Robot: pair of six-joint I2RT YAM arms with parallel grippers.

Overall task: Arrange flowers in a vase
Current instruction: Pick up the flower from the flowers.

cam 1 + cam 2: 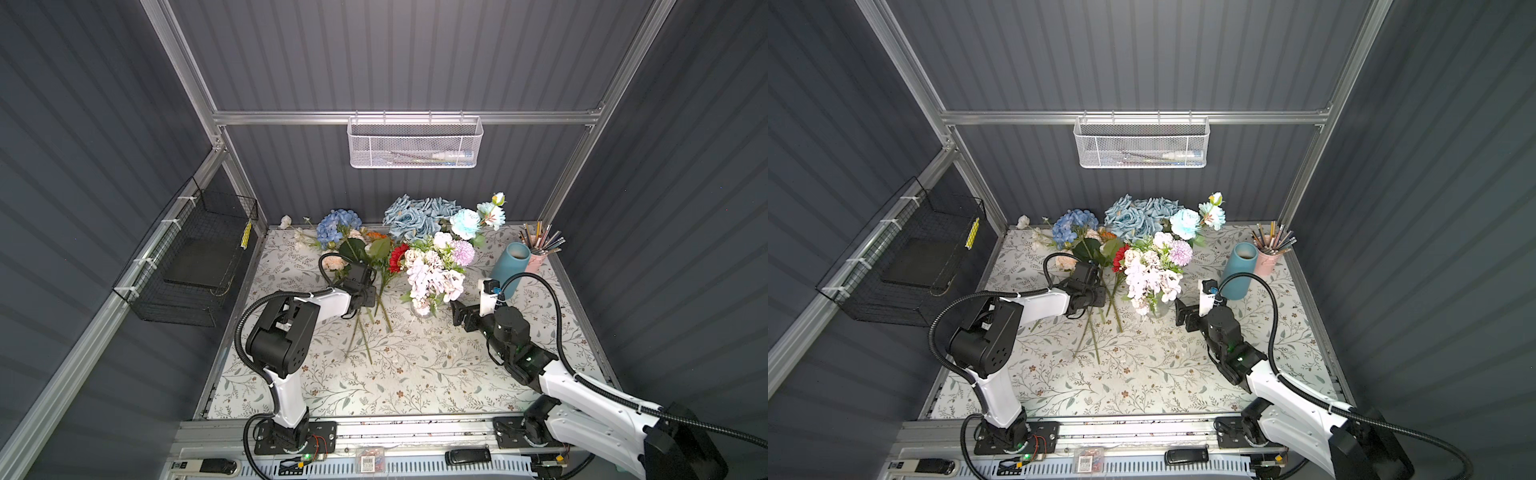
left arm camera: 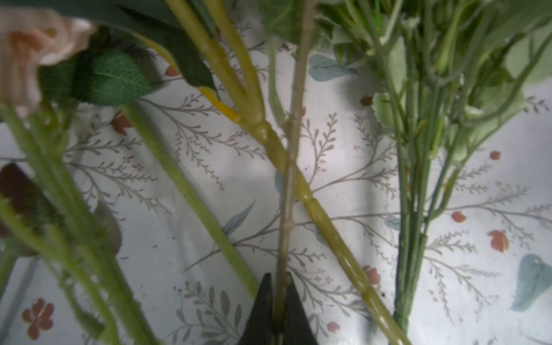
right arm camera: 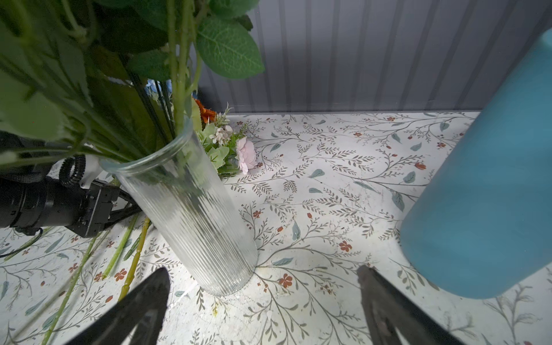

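A clear ribbed glass vase (image 3: 194, 215) stands mid-table and holds a white and lilac-pink bunch (image 1: 432, 270) that hides most of it in both top views. Loose flowers lie behind and to its left: blue hydrangea (image 1: 338, 226), dusty-blue roses (image 1: 411, 216), a red daisy (image 1: 399, 257) and a cream-peach bloom (image 1: 334, 262). Their stems cross on the table. My left gripper (image 2: 279, 277) is shut on one thin olive stem (image 2: 288, 194) among them; its bloom is out of the wrist view. My right gripper (image 3: 263, 271) stands open and holds nothing, beside the vase.
A tall blue cylinder (image 1: 509, 266) and a pink cup of pencils (image 1: 538, 255) stand at the back right, close to the right arm. A white mesh basket (image 1: 413, 143) hangs on the back wall. A black wire basket (image 1: 195, 257) hangs at the left.
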